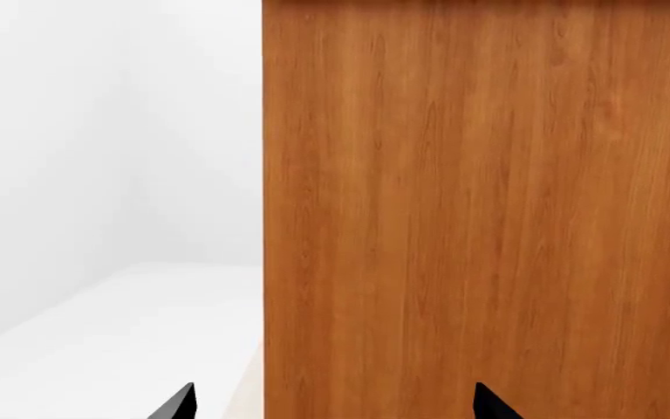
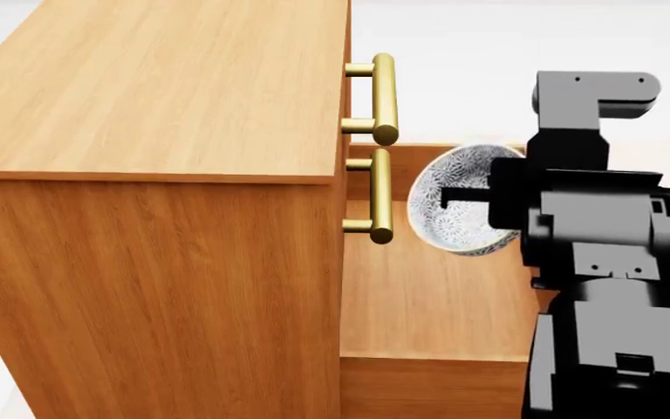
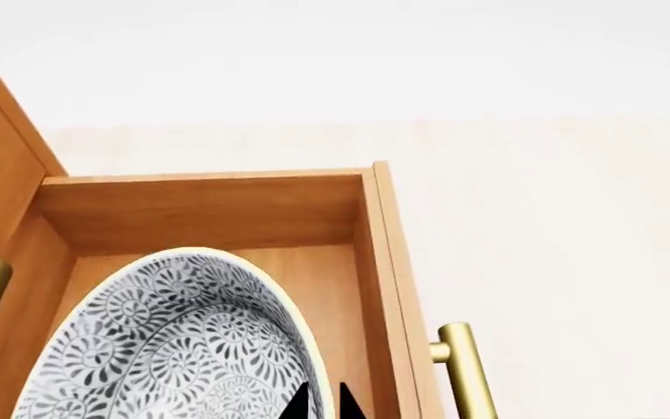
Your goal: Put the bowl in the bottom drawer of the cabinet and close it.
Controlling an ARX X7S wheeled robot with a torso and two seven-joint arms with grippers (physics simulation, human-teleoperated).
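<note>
Bottom drawer (image 2: pixel 428 305) pulled out of cabinet (image 2: pixel 149 105), wood floor bare beneath the right gripper (image 3: pixel 321 403). Nothing resting on the drawer floor that shows.

Bowl (image 2: pixel 457 201) not in the drawer yet: held in the air over the open box, clamped at its rim by right gripper, fingertips pinched close together on the rim in right wrist view. Bowl tipped on its side, opening facing toward the cabinet front and the two upper brass handles (image 2: pixel 382 87); axis through the bowl roughly level rather than upright. Patterned inside (image 3: pixel 172 349) fills the space just ahead of the fingertips, drawer back wall beyond it, drawer handle (image 3: pixel 466 371) off to one side of the gripper.

Left gripper (image 1: pixel 335 403): fingertips spread wide apart, holding nothing, well short of the plain cabinet side panel (image 1: pixel 487 201); no contact with panel.
</note>
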